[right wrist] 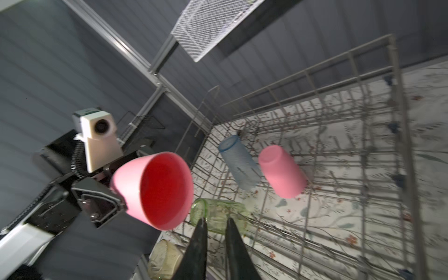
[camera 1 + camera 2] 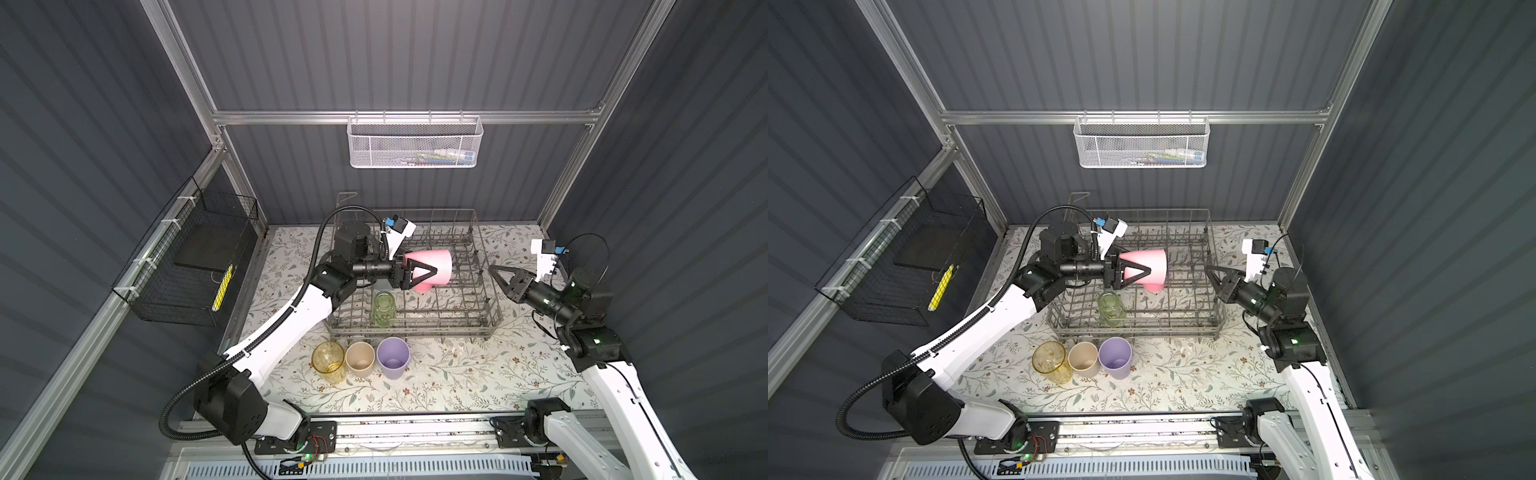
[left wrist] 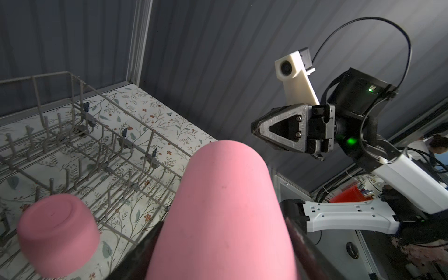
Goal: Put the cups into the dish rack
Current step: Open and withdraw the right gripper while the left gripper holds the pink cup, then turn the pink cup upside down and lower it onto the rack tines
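Observation:
My left gripper (image 2: 430,274) is shut on a pink cup (image 2: 432,266) (image 3: 225,206), held on its side above the grey wire dish rack (image 2: 490,307), mouth toward the right arm (image 1: 155,189). A second pink cup (image 3: 58,235) (image 1: 282,172), a blue-grey cup (image 1: 240,162) and a clear green cup (image 2: 383,309) lie in the rack. Yellow (image 2: 329,361), beige (image 2: 360,359) and lavender (image 2: 393,357) cups stand upright on the table in front of the rack. My right gripper (image 2: 490,268) (image 1: 216,220) hovers at the rack's right edge, jaws slightly apart and empty.
A white mesh basket (image 2: 413,143) hangs on the back wall. A black wire basket (image 2: 187,270) is fixed to the left wall. The arms' rail (image 2: 415,432) runs along the table's front edge.

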Available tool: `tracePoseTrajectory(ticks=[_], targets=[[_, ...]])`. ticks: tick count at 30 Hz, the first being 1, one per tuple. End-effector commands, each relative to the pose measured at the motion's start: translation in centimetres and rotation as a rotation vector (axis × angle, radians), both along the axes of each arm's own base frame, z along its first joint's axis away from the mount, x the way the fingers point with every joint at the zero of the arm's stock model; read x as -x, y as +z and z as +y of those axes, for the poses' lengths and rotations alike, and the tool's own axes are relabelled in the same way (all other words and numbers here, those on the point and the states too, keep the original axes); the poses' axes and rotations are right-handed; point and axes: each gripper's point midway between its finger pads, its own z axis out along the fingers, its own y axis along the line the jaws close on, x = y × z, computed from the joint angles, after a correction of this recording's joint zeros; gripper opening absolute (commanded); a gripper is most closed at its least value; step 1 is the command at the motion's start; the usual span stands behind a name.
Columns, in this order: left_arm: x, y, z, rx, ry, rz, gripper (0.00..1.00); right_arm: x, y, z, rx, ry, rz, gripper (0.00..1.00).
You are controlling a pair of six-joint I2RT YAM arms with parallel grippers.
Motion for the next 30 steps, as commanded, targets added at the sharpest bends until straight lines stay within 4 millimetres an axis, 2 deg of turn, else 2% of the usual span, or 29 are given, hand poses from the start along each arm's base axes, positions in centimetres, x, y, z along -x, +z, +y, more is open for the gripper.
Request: tracePoseTrajectory(ticks=[1,4,6,7,12,20,30], targets=[[-1.3,-2.0,0.8,-0.126,0.08,-0.012,0.65,-0.1,-3.9,-2.1,0.129,-0.101,0.109,0.18],[-2.0,-3.4,1.0,-0.198,0.117,-0.009,0.65,-0.3,-4.4,-2.2,0.131,-0.106,0.12,0.18],[-2.4,-5.1,1.2,-0.265,0.145,-0.003,0.65,-0.4,-4.8,-2.3,0.137,-0.109,0.128,0.18],[-2.8,-4.6,1.2,-0.28,0.162,-0.023,0.65,-0.4,-4.9,-2.3,0.138,-0.111,0.132,0.18],[-3.6,-7.3,0.8,-0.381,0.178,0.009,0.65,-0.7,-5.7,-2.4,0.141,-0.112,0.156,0.18],[-4.6,-10.5,0.7,-0.525,0.213,0.028,0.65,-0.8,-6.2,-2.5,0.147,-0.113,0.168,0.18],[-4.6,-12.5,0.2,-0.598,0.201,0.052,0.65,-1.4,-7.0,-2.2,0.132,-0.1,0.188,0.18]])
